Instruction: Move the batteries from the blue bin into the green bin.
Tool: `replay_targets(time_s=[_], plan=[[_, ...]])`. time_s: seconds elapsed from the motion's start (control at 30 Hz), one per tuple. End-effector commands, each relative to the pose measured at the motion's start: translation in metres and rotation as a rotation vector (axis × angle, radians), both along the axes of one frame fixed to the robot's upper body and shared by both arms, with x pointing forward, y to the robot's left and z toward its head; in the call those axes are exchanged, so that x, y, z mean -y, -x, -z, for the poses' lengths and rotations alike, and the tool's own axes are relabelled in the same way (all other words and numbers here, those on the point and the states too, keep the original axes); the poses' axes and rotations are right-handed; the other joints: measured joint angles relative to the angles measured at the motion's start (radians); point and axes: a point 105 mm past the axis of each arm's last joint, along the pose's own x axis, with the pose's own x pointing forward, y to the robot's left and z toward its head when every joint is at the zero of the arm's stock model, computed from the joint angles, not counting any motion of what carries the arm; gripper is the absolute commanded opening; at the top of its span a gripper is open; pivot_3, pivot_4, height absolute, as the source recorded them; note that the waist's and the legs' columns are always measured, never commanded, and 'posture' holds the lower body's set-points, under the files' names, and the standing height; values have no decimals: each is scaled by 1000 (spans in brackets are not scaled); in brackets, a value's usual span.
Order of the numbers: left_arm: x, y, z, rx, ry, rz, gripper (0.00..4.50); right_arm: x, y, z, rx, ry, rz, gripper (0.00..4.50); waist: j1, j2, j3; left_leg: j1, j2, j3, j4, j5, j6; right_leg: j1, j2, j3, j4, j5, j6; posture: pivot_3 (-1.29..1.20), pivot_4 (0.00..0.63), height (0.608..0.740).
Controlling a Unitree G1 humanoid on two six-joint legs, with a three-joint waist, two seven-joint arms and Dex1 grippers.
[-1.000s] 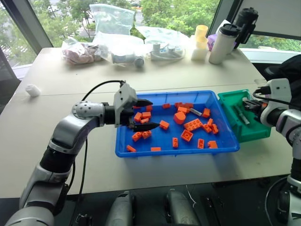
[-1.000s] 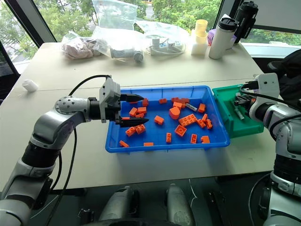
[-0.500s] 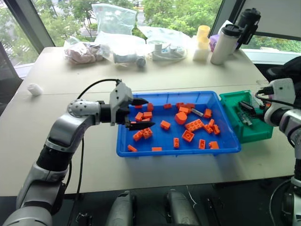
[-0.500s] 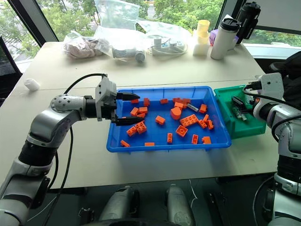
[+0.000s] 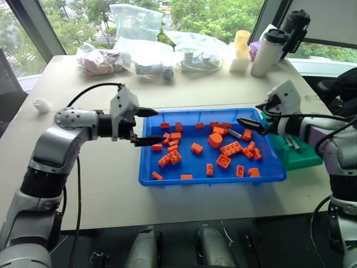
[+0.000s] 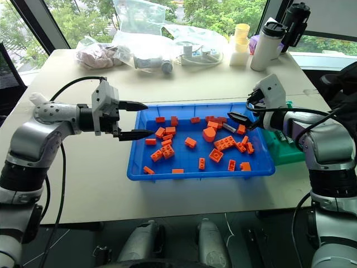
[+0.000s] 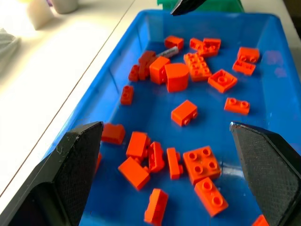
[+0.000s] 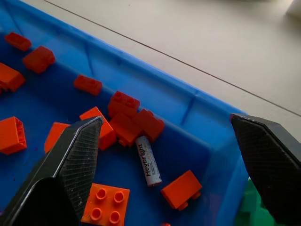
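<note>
The right hand (image 5: 249,125) is spread wide and empty, aimed down at one battery (image 8: 148,161) lying among orange bricks (image 5: 228,148) in the blue bin's (image 5: 195,176) far corner, beside the green bin (image 5: 304,156). The left hand (image 5: 146,127), spread too, waits at the other end.

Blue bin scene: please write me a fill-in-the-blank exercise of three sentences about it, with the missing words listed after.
1. The one battery seen in the blue bin lies among bricks of ____ colour.
2. The right tool hovers over the blue bin with its fingers ____.
3. Beside the blue bin's right end stands the ____ bin.

Missing words: orange; open; green
</note>
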Motion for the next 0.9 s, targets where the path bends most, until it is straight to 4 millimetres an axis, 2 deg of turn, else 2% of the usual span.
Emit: replay_targets(time_s=[0.03,0.17,0.43,0.47,0.53,0.73,0.77,0.9], plan=[[-1,6,-3,44,-49,15,4500,-4,-5,-3,-5,7,-47,4470,0,0,0,0,0,0,0,0,0,0,0,0,0,0,0,0,150,740],[-3,8,1,41,-67,1,4500,-13,-5,14,-90,18,-139,4470,0,0,0,0,0,0,0,0,0,0,0,0,0,0,0,0,150,740],[2,6,-1,53,-37,-25,4500,-6,-25,40,-145,81,-132,4470,3,0,0,0,0,0,0,0,0,0,0,0,0,0,0,0,150,740],[2,6,0,51,-35,-24,4500,-6,-26,44,-153,90,-133,3969,3,0,0,0,0,0,0,0,0,0,0,0,0,0,0,0,150,740],[3,7,1,47,-33,-24,4500,-6,-27,51,-172,124,-150,3236,3,0,0,0,0,0,0,0,0,0,0,0,0,0,0,0,150,740],[4,9,0,48,-34,-23,4500,-6,-28,56,-192,163,-163,166,6,0,0,0,-1,0,1,0,0,0,-1,0,0,0,0,0,150,740],[4,9,0,48,-35,-23,4500,-7,-28,55,-191,163,-164,9,6,0,0,0,-1,0,1,0,0,0,-1,0,0,0,0,0,150,740],[6,9,0,51,-32,-19,4500,-9,-33,44,-148,158,-152,25,5,0,0,0,-1,0,1,0,0,0,-1,0,0,0,0,0,150,740]])
